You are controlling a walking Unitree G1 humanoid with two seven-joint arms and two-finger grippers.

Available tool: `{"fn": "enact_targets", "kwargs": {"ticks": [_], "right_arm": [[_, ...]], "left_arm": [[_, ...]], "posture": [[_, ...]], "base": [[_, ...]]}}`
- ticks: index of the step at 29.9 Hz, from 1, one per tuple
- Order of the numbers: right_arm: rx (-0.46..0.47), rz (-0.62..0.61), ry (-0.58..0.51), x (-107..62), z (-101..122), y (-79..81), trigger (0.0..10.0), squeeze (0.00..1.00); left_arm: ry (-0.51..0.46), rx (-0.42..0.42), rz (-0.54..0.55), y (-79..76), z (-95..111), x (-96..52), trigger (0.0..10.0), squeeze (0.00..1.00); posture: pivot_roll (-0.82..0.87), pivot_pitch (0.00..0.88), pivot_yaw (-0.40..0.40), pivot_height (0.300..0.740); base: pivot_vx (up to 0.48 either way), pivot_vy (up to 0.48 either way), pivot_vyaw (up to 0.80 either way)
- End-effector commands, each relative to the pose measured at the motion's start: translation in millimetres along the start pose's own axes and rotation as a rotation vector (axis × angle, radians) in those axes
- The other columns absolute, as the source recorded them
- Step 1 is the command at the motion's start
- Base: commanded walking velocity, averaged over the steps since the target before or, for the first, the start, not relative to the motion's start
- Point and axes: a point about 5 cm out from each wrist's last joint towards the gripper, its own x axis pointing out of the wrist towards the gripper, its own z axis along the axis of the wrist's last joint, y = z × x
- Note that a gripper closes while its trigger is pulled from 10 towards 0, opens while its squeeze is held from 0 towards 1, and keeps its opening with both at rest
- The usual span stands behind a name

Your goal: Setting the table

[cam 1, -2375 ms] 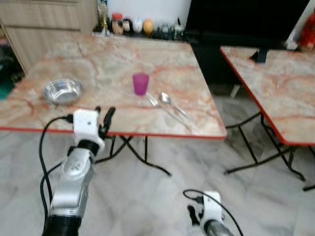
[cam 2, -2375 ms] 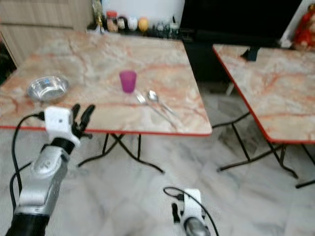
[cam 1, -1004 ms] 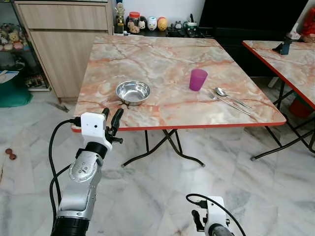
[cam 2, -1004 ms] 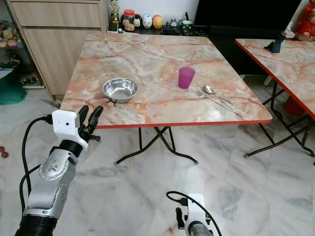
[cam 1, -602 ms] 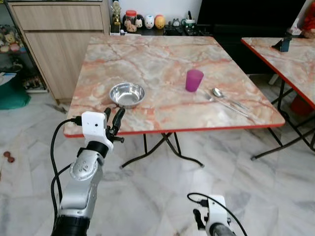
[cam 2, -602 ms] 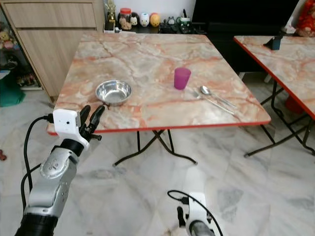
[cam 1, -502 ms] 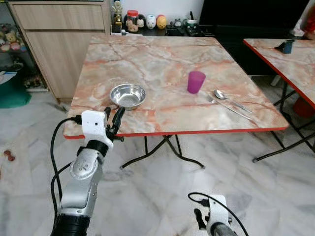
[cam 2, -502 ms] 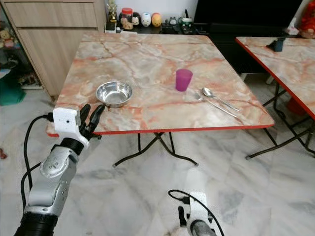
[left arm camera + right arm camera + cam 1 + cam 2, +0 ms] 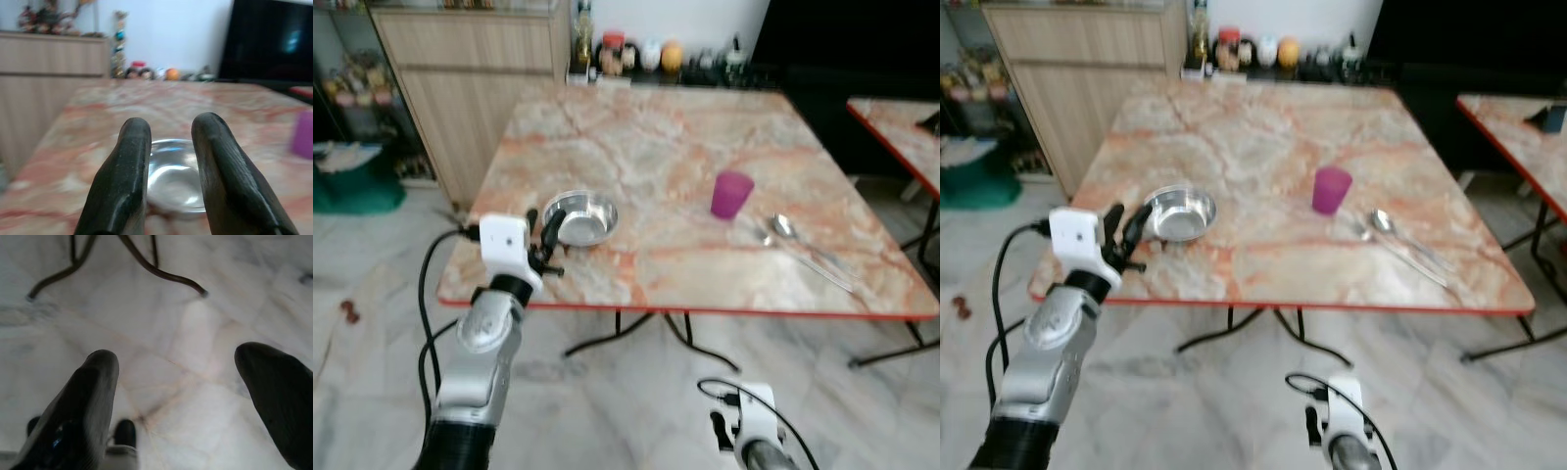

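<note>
A steel bowl [image 9: 579,217] sits near the front left of the marble table [image 9: 656,147]. Further right stand a purple cup [image 9: 731,194], then a spoon [image 9: 782,226] and a fork [image 9: 808,262] lying side by side. My left gripper [image 9: 542,221] is raised at the table's front left edge, just short of the bowl, open with a narrow gap and holding nothing. In the left wrist view the bowl [image 9: 173,171] shows between the two fingers [image 9: 128,166]. My right gripper [image 9: 178,355] hangs low over the floor, open wide and empty.
A wooden cabinet [image 9: 470,78] stands at the back left, with jars and figurines [image 9: 646,54] on a low shelf behind the table. A second marble table [image 9: 901,127] is at the right. The table's metal legs [image 9: 636,338] cross below it on the marble floor.
The camera has moved nearer and the picture is blurred. My left gripper now reaches the table's front edge close to the bowl. The things on the table have not moved.
</note>
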Motion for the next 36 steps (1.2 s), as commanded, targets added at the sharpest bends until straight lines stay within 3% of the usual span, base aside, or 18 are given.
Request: {"fn": "enact_targets", "kwargs": {"ticks": [1,9,14,19,20,21,22,27,36], "right_arm": [[0.004,0.007,-0.003,0.6,2,3.2,10.0,0.0],[0.004,0.008,0.0,0.6,2,3.4,10.0,0.0],[0.003,0.011,0.002,0.7,2,3.6,10.0,0.0],[0.002,0.011,0.002,0.8,3,3.3,10.0,0.0],[0.002,0.012,0.003,0.8,2,3.2,10.0,0.0],[0.001,0.012,0.003,0.8,2,3.2,10.0,0.0],[0.001,0.013,0.003,0.8,3,3.2,10.0,0.0],[-0.001,0.017,0.003,0.9,3,3.5,10.0,0.0],[0.0,0.019,0.004,0.8,2,3.7,10.0,0.0]], "left_arm": [[0.004,0.012,0.009,3.4,2,0.9,10.0,0.0],[0.014,0.0,-0.006,0.8,1,1.3,10.0,0.0],[0.091,-0.008,-0.02,-2.1,-10,0.4,10.0,0.0],[0.2,-0.097,0.044,0.5,-24,0.1,10.0,0.0],[0.195,-0.135,0.059,1.3,-24,0.8,10.0,0.91],[0.189,-0.162,0.066,1.7,-23,1.3,10.0,0.91],[0.187,-0.183,0.081,3.0,-23,2.2,10.0,1.0],[0.233,-0.253,0.179,12.5,-25,6.4,10.0,1.0],[0.283,-0.284,0.3,21.5,-27,18.8,10.0,1.0]], "posture": [[0.0,0.0,-0.073,0.74],[0.0,0.0,-0.073,0.74],[0.0,0.0,-0.074,0.74],[0.0,0.0,-0.075,0.74],[0.0,0.0,-0.075,0.74],[0.0,0.0,-0.075,0.74],[0.0,0.0,-0.076,0.74],[0.0,0.0,-0.077,0.74],[0.0,0.0,-0.08,0.74]], "base": [[0.311,0.0,0.0],[0.301,0.0,0.0],[0.105,0.0,0.0],[0.0,0.0,0.0],[0.0,0.0,0.0],[0.0,0.0,0.0],[0.0,0.0,0.0],[0.0,0.0,0.0],[0.0,0.0,0.0]]}}
